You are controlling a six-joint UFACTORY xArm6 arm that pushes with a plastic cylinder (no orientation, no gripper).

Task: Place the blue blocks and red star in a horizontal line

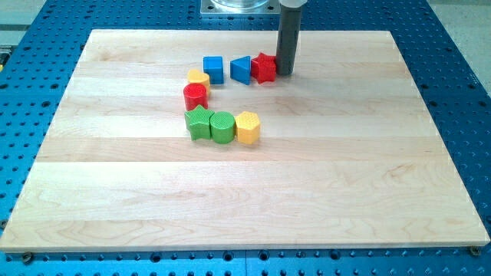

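A blue cube (213, 69) sits near the view's top centre. To its right lies a blue triangular block (241, 69), touching the red star (264, 67) on its right. The three sit roughly in a row, with a small gap between the cube and the triangle. My tip (285, 73) stands just right of the red star, touching or almost touching it.
A yellow block (199, 78) and a red cylinder (195, 96) lie below-left of the blue cube. Below them a green star-like block (199, 123), a green cylinder (222, 126) and a yellow hexagonal block (248, 127) form a row. The wooden board (245, 192) rests on a blue perforated table.
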